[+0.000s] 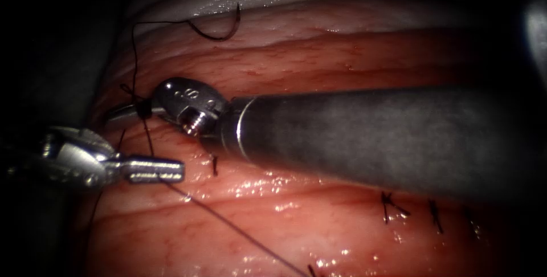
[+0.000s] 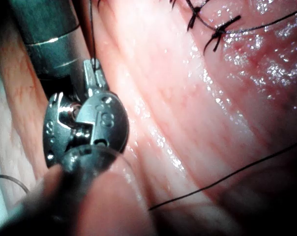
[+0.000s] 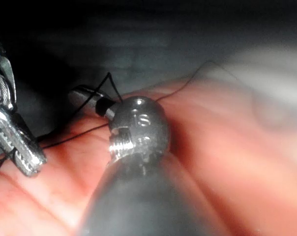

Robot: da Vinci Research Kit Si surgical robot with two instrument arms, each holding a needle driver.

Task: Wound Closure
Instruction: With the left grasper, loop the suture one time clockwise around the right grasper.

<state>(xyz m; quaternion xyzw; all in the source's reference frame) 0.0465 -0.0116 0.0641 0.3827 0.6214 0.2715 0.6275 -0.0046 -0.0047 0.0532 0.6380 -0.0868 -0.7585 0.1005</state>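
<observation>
The curved needle (image 1: 223, 31) lies loose on the tissue (image 1: 342, 55) at the far side, held by neither tool and not in the tissue. Its thread (image 1: 134, 55) runs left, then down to the right tool (image 1: 121, 115). That tool's jaws are shut, with thread wound around them (image 3: 102, 104); nothing shows between their tips. The left tool (image 1: 171, 169) sits just below and in front, jaws shut. In the left wrist view the left tool (image 2: 92, 66) pinches the thread at its tip. A further strand (image 1: 239, 232) trails toward the lower right.
Finished stitches (image 1: 393, 207) with short cut ends sit along the closed cut at the lower right, and one short thread end (image 1: 215, 166) stands under the right shaft. The thick right shaft (image 1: 387, 140) crosses the middle of the tissue. Wet glints lie on the near tissue.
</observation>
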